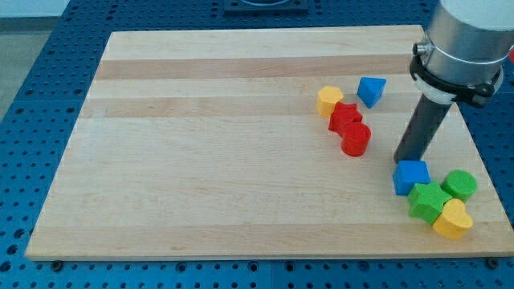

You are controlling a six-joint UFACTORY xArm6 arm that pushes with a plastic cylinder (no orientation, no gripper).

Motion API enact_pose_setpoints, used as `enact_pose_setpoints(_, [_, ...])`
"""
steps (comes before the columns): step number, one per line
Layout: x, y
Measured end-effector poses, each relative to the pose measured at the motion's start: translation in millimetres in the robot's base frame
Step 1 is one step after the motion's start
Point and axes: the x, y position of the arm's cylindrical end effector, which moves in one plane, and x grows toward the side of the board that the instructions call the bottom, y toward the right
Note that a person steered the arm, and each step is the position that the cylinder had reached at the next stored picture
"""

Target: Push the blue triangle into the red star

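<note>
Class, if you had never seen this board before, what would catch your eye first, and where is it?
The big grey arm at the view's top right, its dark rod ending with my tip just above the blue cube. Next, the cluster right of centre: yellow block, red star, red cylinder, with the blue triangle apart.

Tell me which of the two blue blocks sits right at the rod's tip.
The blue cube-like block at the view's lower right; my tip sits right at its top edge. The blue triangle lies farther up, near the red star.
</note>
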Motion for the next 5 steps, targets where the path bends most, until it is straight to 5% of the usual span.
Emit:
enact_pose_setpoints(3, [-94, 42])
enact_pose_setpoints(5, [-176, 10])
